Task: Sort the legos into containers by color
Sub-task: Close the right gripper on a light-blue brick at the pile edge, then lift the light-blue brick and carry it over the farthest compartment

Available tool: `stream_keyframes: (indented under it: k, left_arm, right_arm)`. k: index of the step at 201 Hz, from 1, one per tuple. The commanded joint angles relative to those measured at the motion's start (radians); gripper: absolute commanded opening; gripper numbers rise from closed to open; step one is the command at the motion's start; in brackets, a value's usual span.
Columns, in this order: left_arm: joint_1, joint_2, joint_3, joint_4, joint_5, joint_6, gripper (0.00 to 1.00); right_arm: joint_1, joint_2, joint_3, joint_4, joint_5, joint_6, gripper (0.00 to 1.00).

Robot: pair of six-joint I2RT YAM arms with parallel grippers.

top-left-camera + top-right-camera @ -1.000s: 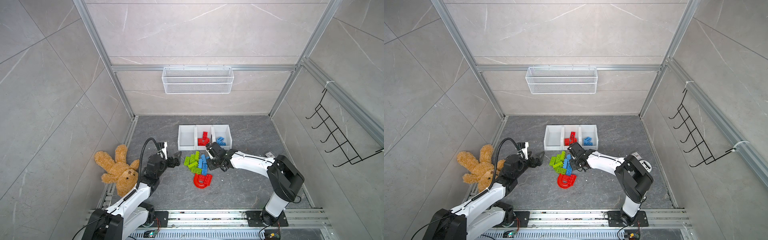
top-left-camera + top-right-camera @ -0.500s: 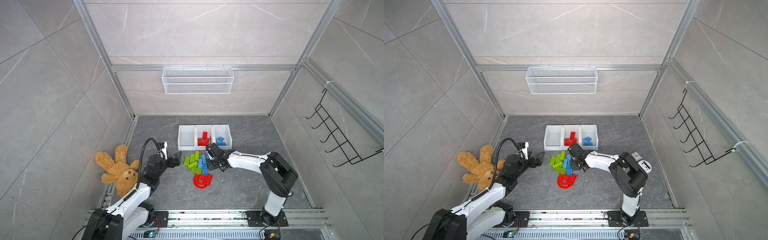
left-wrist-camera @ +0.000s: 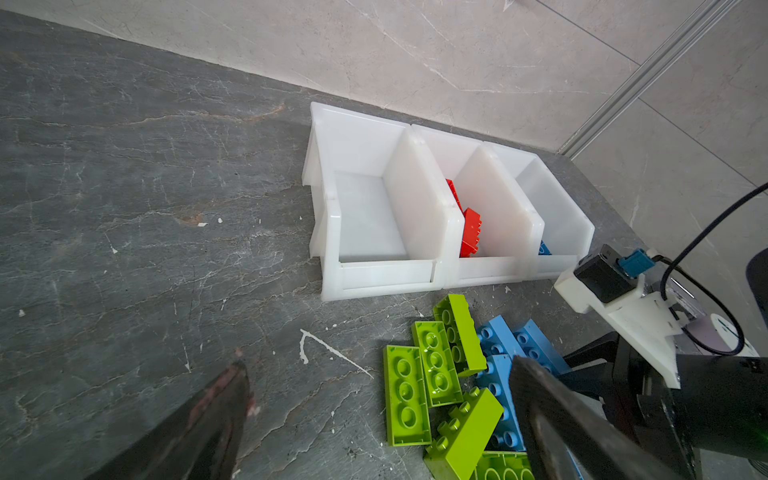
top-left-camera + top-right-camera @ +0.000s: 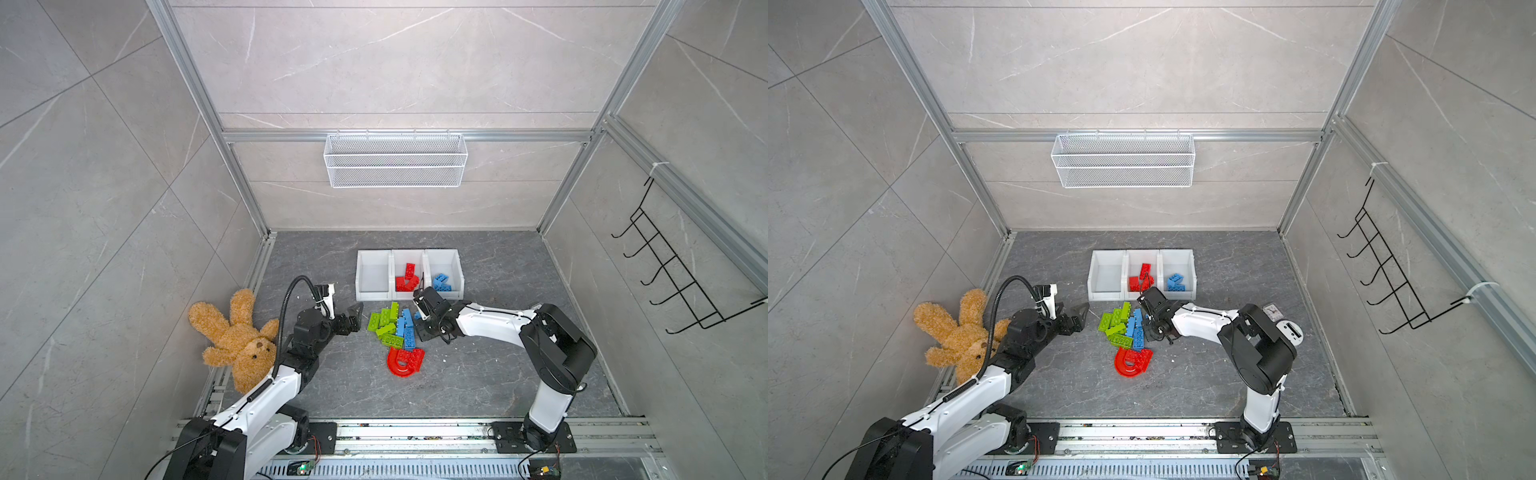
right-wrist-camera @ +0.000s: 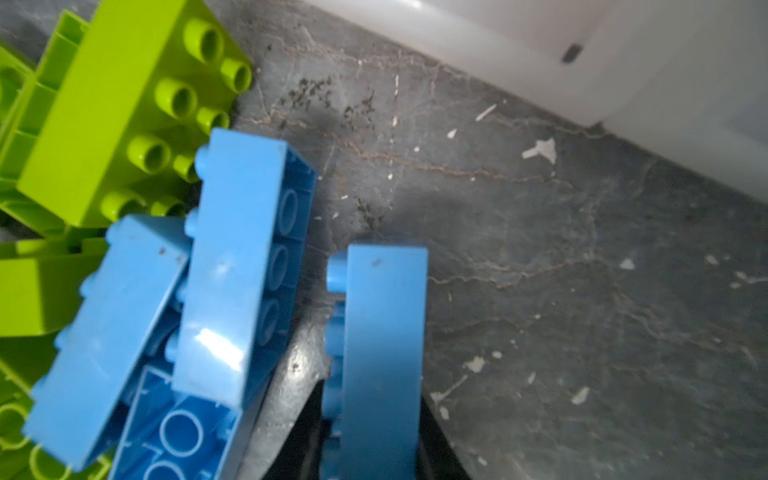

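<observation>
**Closing on a blue brick at the edge of the pile**

I am pinching a blue brick (image 5: 382,332) in my right gripper (image 5: 365,399). In the right wrist view it is standing on its long edge with a dark finger against each side, low over the grey floor. Over the last second I have barely moved, staying at the right edge of the heap. I judge that the reach is turning into a grasp. I cannot tell whether the brick is lifted yet.

Just beside it, two more blue bricks (image 5: 245,266) are leaning on the lime green bricks (image 5: 124,112). In a top view the red arch (image 4: 401,365) is lying nearer my base, touching the heap.

Beyond the heap, the left bin (image 4: 372,278) is sitting empty, the middle one is holding red bricks (image 4: 407,276), and the right bin (image 4: 455,270) is holding blue ones. The right bin is just behind my gripper, so I expect a short lift and carry, taking care not to drag the leaning neighbours along.

My left gripper (image 3: 376,365) is hanging spread and empty to the left of the heap, where it was a second ago.
</observation>
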Motion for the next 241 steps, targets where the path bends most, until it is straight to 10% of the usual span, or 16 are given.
stream_keyframes:
  k: [1,124,241]
  left_arm:
    - [-0.002,-0.004,0.005,0.033,-0.016,0.023,0.99]
    - [-0.002,-0.014,0.003,0.029,-0.017,0.026,0.99]
    - [-0.003,-0.013,0.005,0.020,-0.035,0.027,0.99]
  right_arm:
    - [0.000,-0.059,-0.024,-0.002,0.021,0.017,0.28]
    - [-0.206,-0.332,-0.066,-0.088,-0.062,-0.037,0.21]
    - [-0.352,-0.001,0.308,-0.088,-0.136,-0.112,0.22]
